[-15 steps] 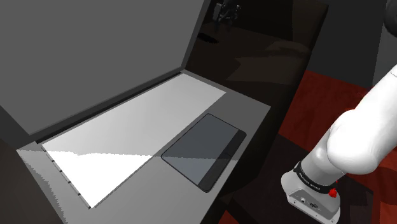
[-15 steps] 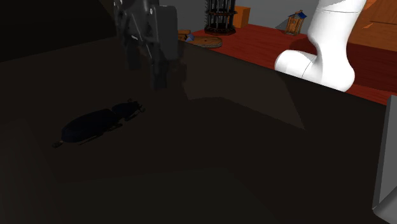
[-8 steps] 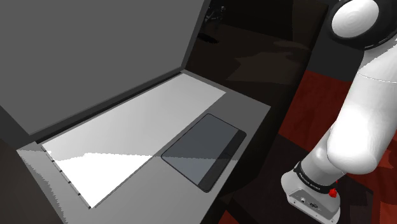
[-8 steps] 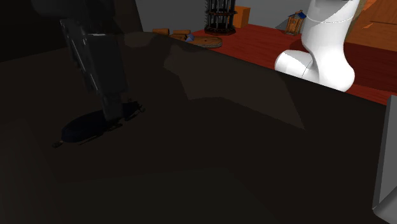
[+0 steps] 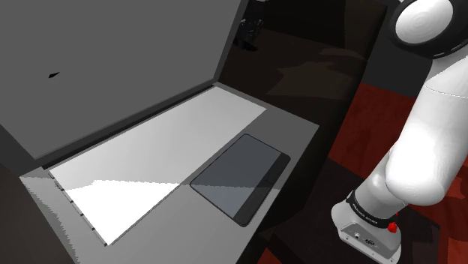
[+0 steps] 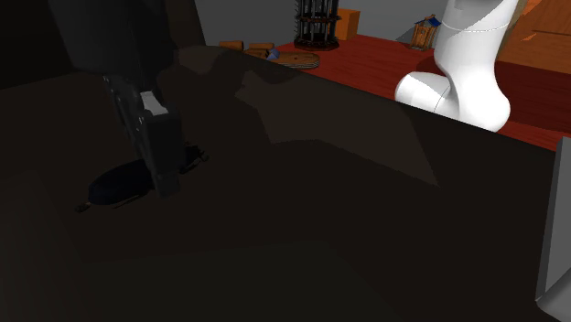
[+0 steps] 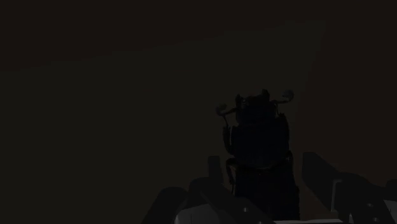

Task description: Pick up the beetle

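The beetle (image 6: 117, 186) is a dark, long-bodied insect lying flat on the dim dark tabletop (image 6: 302, 238). My black gripper (image 6: 168, 187) has come straight down over its front half, hiding the head end in the second exterior view. In the wrist view the beetle (image 7: 257, 137) sits between the two fingers, antennae pointing away from the hand, and my gripper (image 7: 264, 162) is still open around it. It still rests on the surface. In the shoulder view the gripper (image 5: 250, 28) peeks out beyond a grey upright panel (image 5: 112, 67).
An open laptop-like grey slab with a white deck (image 5: 157, 161) and dark pad (image 5: 240, 178) lies near the stand (image 5: 367, 229). The white arm (image 6: 462, 73) rises beyond the table's far edge. A dark rack (image 6: 316, 23) and wooden items stand on the red floor (image 6: 375, 59).
The gripper swung over from beside the beetle, dropped onto it, and its fingers are still apart, either side of the body. The beetle has not moved.
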Controlling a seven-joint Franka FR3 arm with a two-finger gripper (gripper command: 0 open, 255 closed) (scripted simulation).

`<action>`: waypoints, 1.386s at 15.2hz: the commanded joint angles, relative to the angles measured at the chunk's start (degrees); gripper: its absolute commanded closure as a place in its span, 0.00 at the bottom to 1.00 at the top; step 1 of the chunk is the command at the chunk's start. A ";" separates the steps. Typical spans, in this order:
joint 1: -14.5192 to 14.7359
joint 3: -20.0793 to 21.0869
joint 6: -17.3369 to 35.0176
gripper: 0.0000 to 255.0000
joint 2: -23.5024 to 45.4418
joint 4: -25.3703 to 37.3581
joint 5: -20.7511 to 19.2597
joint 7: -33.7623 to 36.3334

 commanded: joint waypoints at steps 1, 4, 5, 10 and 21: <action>0.00 0.01 0.18 1.00 -0.02 -0.28 0.05 -0.03; 0.05 0.04 0.13 1.00 -0.03 -0.24 0.03 0.04; 0.04 0.03 0.22 1.00 -0.18 -0.48 0.02 0.01; -0.04 0.00 -0.70 1.00 0.18 0.79 0.07 -0.02; -0.66 -0.09 -11.09 1.00 3.95 14.93 0.56 0.30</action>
